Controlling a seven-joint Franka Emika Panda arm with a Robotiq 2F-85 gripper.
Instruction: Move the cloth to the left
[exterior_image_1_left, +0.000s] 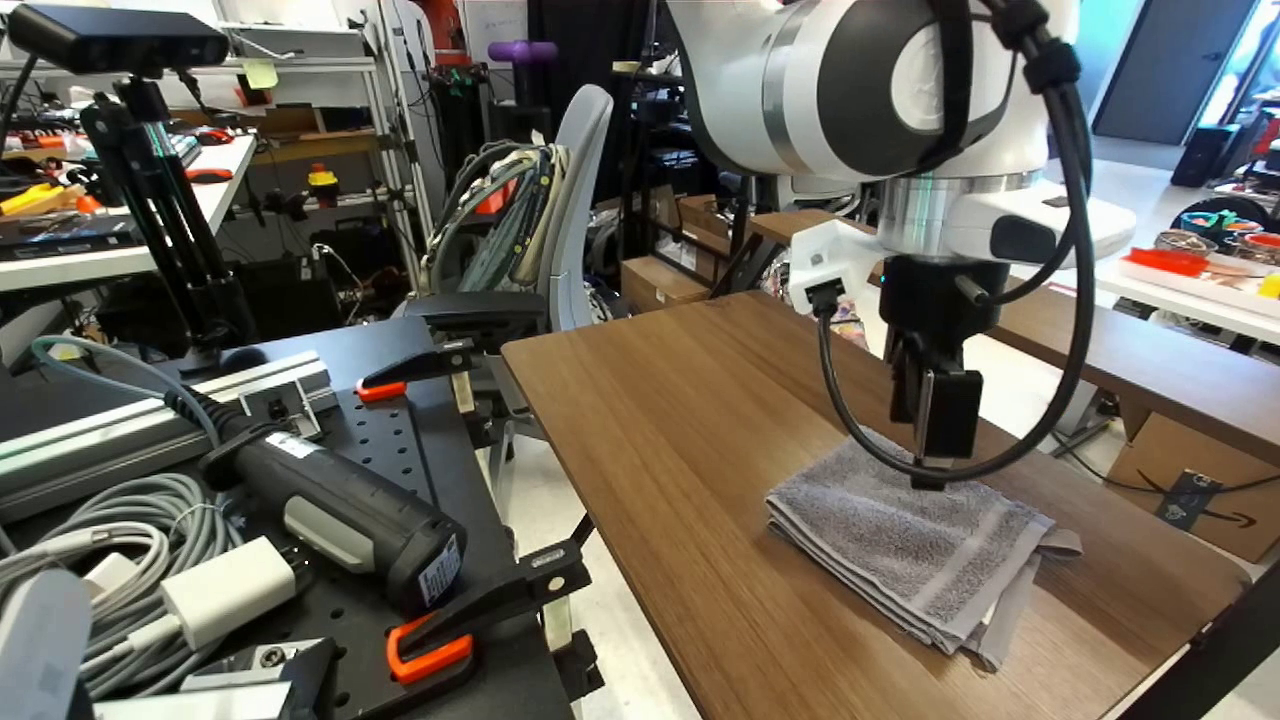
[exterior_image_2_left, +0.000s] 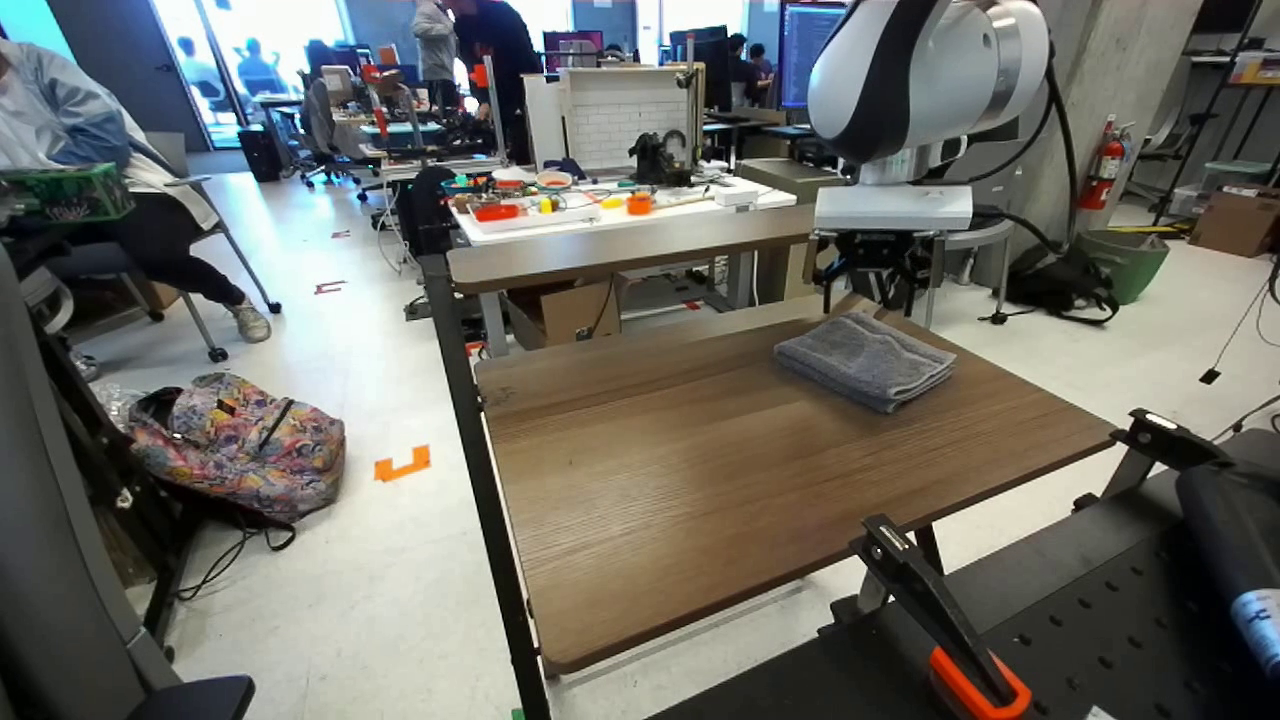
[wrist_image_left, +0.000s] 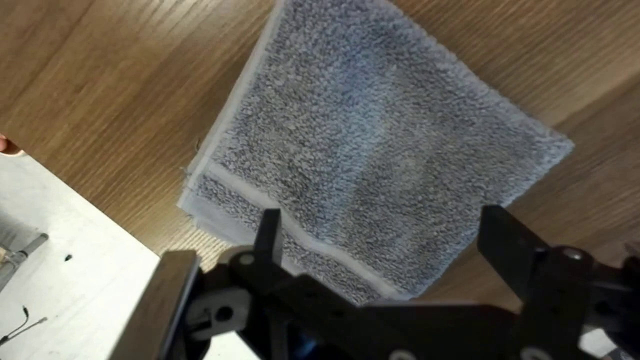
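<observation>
The cloth (exterior_image_2_left: 865, 355), a grey towel folded into a rough square, lies flat on the wood-grain tabletop (exterior_image_2_left: 650, 470); in an exterior view it sits near the far right corner, with most of the wood surface extending to its left. Stacked layers show along one side of the cloth, a flat woven band runs near another, and a thin hem projects beyond that band. The claw (wrist_image_left: 382, 215) hangs above the cloth, pointing downward, at the end of the white-and-black arm (exterior_image_2_left: 900, 90). Claw state: released. In the wrist view its two fingers (wrist_image_left: 270, 230) stand wide apart with fabric visible in the gap; one overlies the banded margin, and the tip of the other appears at the adjoining edge. From where I stand, I cannot tell whether either tip touches the cloth. In an exterior view, a black cable (exterior_image_1_left: 1083, 260) loops from the arm past the claw. Beside the tabletop stands a black perforated bench (exterior_image_1_left: 375, 430) carrying clamps (exterior_image_1_left: 515, 590) with orange grips, a black handheld device (exterior_image_1_left: 345, 495), coiled grey cabling (exterior_image_1_left: 195, 500) and a white adapter (exterior_image_1_left: 230, 590). A grey office chair (exterior_image_1_left: 580, 200) stands near the bench and the tabletop. In an exterior view, a patterned backpack (exterior_image_2_left: 250, 440) rests on the floor (exterior_image_2_left: 390, 580) near a strip of orange tape (exterior_image_2_left: 384, 470); a red fire extinguisher (exterior_image_2_left: 1105, 165) stands well apart, beside a concrete pillar (exterior_image_2_left: 1120, 60).
</observation>
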